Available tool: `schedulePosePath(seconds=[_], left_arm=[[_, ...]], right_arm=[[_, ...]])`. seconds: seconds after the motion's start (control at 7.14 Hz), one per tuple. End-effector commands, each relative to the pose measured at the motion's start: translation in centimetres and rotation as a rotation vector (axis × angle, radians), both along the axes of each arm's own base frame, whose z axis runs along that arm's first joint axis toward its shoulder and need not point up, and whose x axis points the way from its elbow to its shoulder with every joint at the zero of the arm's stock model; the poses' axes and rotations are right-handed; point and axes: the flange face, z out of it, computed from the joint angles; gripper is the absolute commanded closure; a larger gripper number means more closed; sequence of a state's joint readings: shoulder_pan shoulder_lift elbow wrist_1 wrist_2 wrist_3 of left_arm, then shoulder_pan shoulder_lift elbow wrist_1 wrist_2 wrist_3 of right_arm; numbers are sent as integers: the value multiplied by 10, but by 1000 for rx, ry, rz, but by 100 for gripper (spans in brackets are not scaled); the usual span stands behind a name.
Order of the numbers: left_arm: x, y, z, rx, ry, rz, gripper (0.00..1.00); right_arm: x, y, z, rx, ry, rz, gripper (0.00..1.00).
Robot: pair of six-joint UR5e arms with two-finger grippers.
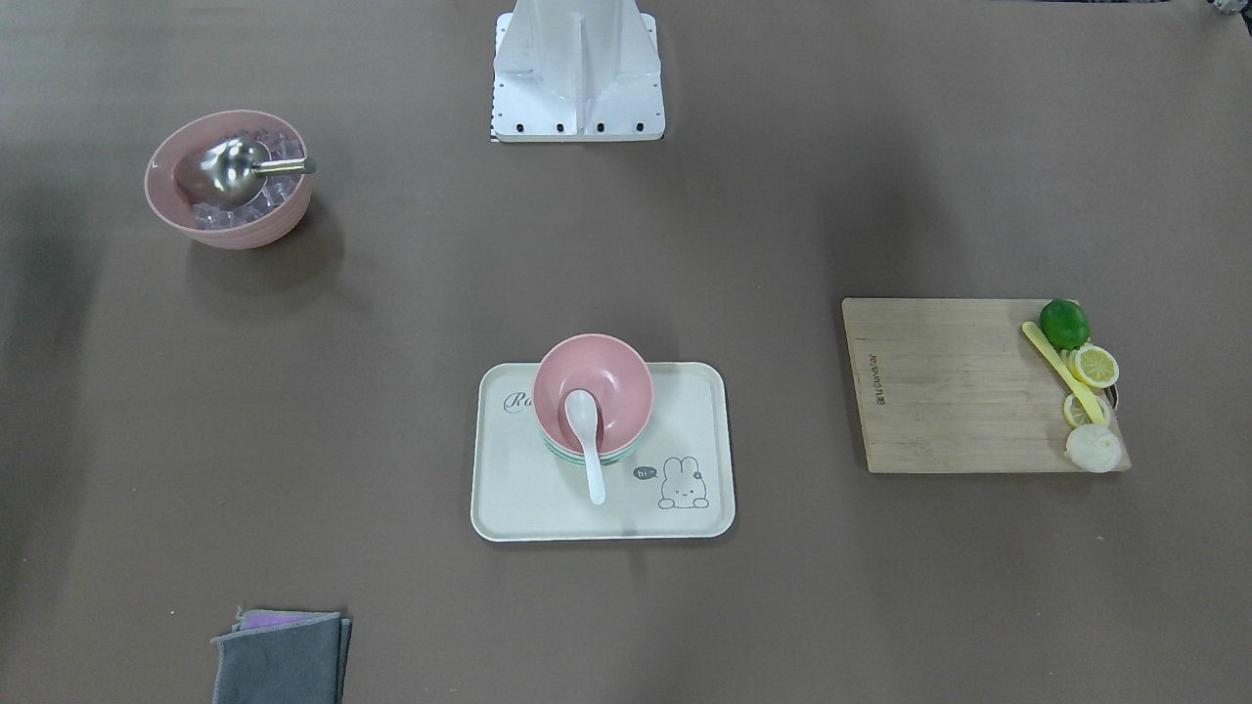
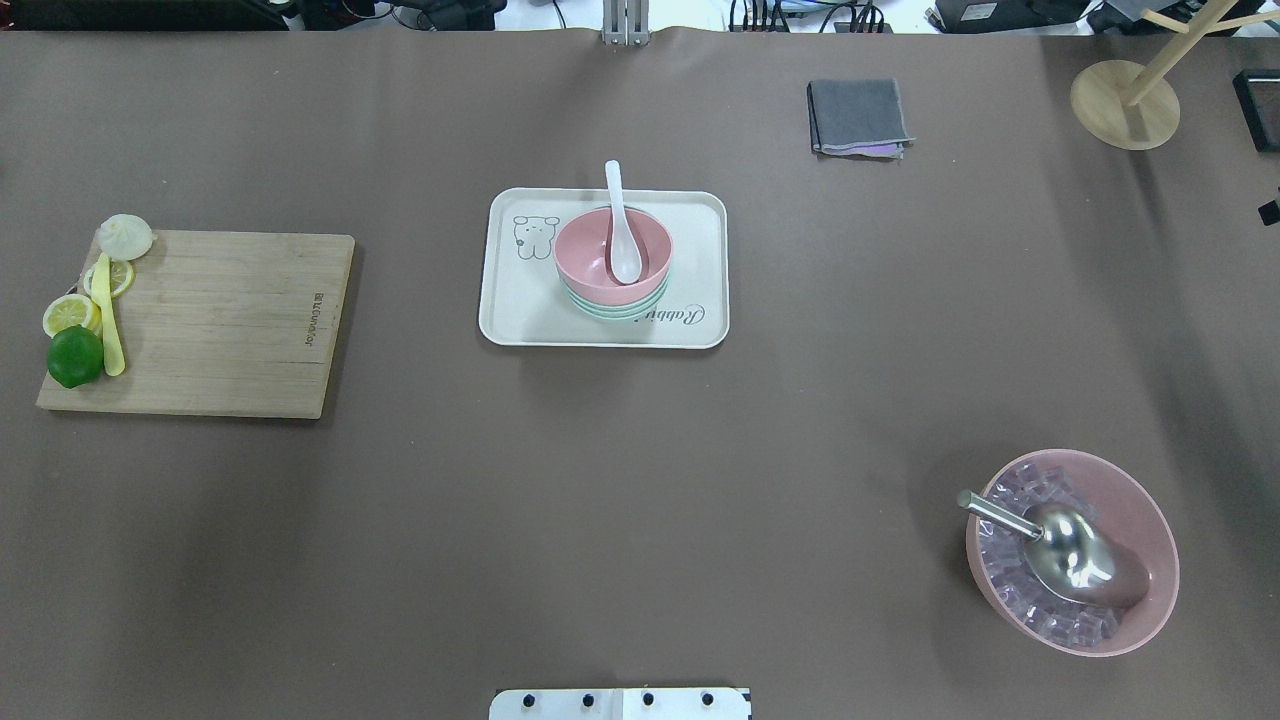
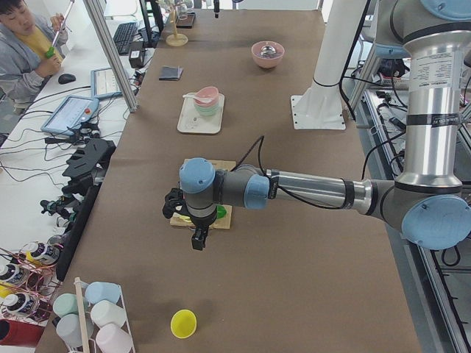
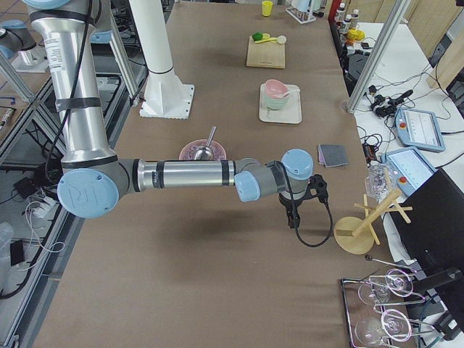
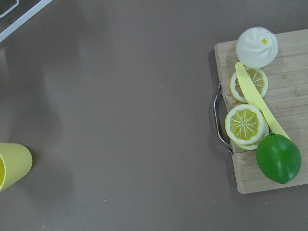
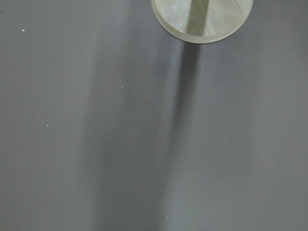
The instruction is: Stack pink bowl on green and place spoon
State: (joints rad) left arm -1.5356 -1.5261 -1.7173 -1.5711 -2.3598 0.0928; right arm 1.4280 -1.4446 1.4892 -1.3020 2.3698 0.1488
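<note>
The pink bowl [image 1: 594,386] sits stacked on the green bowl [image 2: 612,308], whose rim shows just beneath it, on the cream rabbit tray [image 1: 518,494] mid-table. The white spoon [image 1: 588,442] rests in the pink bowl, its handle leaning over the rim. My left gripper [image 3: 197,239] hangs far from the tray, by the cutting board's end; I cannot tell if it is open or shut. My right gripper [image 4: 292,216] hangs near the wooden stand, also far from the tray; I cannot tell its state. Neither shows in the overhead or front view.
A second pink bowl [image 2: 1072,550] with ice cubes and a metal scoop stands on the robot's right. A cutting board [image 2: 220,320] with lime, lemon slices, yellow knife and bun lies on the left. There is also a grey cloth [image 2: 860,115], a wooden stand [image 2: 1125,100] and a yellow cup [image 5: 12,166].
</note>
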Motion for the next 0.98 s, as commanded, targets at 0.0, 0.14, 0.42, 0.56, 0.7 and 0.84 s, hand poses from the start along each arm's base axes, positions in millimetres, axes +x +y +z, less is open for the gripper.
schedulePosePath(seconds=[0.0,0.14,0.42,0.56,0.7,0.84], left_arm=[[0,1,1,-1,1,2,2],[0,3,4,-4,1,3,2],[1,3,7,-6,-1,5,2],[1,1,1,8,1,8,2],[1,3,5,-2,0,7,2],[1,-4,-5,20,1,8,2]], right_arm=[[0,2,1,-1,-2,0,0],[0,5,5,-5,-1,-2,0],[0,6,6,-8,1,-1,0],[0,6,6,-8,-1,-2,0],[0,6,6,-8,-1,-2,0],[0,6,6,-8,-1,-2,0]])
